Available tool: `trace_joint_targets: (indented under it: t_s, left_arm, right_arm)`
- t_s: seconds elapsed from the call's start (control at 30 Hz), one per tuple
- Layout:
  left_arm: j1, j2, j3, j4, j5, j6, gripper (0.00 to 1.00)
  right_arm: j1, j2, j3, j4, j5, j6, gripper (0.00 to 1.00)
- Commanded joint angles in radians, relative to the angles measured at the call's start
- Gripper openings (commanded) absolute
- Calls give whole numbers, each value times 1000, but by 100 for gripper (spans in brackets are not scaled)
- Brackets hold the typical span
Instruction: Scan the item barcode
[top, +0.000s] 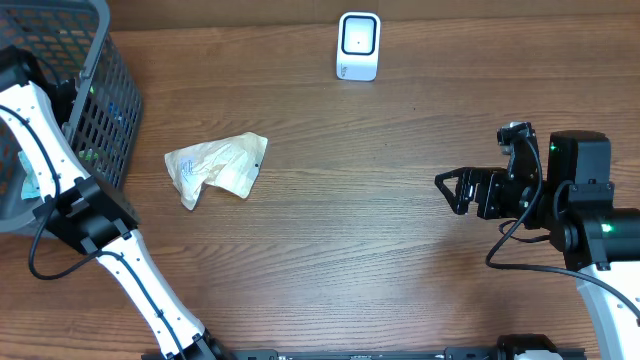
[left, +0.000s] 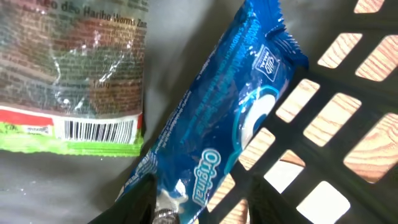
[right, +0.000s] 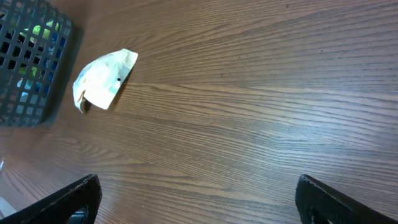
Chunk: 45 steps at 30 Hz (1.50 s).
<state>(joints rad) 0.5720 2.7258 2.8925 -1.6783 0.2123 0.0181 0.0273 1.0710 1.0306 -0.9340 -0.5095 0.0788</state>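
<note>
The grey basket (top: 104, 108) sits at the table's (top: 380, 270) far left corner, with the left arm reaching down into it; inside, the wrist view shows a clear sweet bag (left: 74, 68) lying on the left with its barcode (left: 99, 130) facing up, and a blue packet (left: 230, 106) leaning diagonally against the mesh wall. The left gripper (left: 200, 194) straddles the lower end of that blue packet, jaws part-way apart, one finger (left: 144, 198) against the wrapper's edge; whether the pair actually has a grip on it I cannot tell. Right of the basket, left of the table's centre, a crumpled pale packet (top: 218, 165) lies alone; the white scanner (top: 358, 45) stands at the middle of the far edge; the right gripper (top: 448, 193) hangs near the right edge, jaws spread wide and empty.

The step in hand looks like picking an item out of the basket; to do it well, pinch across the wrapper's sealed end rather than its slippery middle; lift straight up so it clears the mesh; then find the packet's own barcode, not visible here, and turn that face toward the scanner's window.
</note>
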Motion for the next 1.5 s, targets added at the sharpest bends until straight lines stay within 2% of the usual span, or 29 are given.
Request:
trace_joint_targets:
  t_s: [0.0, 0.4, 0.53, 0.7, 0.83, 0.9, 0.93, 0.97, 1.1, 1.3, 1.47]
  left_arm:
    - [10, -163, -14, -3, 34, 1, 43]
    - [10, -751, -14, 16, -13, -8, 54]
    - [10, -896, -14, 137, -23, -52, 57]
    - [10, -991, -14, 306, -39, -131, 59]
    - [10, -1006, -14, 447, 5, -131, 58]
    - [10, -1005, -15, 517, 97, -133, 48]
    - [11, -1002, -15, 556, 126, -151, 48]
    - [12, -999, -15, 590, 143, -168, 43]
    - [20, -991, -15, 715, 119, -210, 39]
    - [123, -913, -35, 637, -49, -171, 43]
    - [246, -738, -41, 549, 47, -219, 45]
  right_arm:
    - [5, -3, 27, 5, -9, 4, 100]
    - [5, -3, 27, 5, -9, 4, 100]
    - [5, -3, 27, 12, -9, 4, 100]
    - [5, -3, 27, 12, -9, 4, 100]
    - [5, -3, 27, 12, -9, 4, 100]
    - [5, -3, 27, 12, -9, 4, 100]
    - [5, -3, 27, 11, -10, 4, 100]
    - [5, -3, 27, 11, -17, 4, 100]
    - [5, -3, 27, -2, -47, 4, 100]
    - [5, -3, 27, -13, -46, 0, 100]
    - [5, -3, 27, 3, -43, 0, 100]
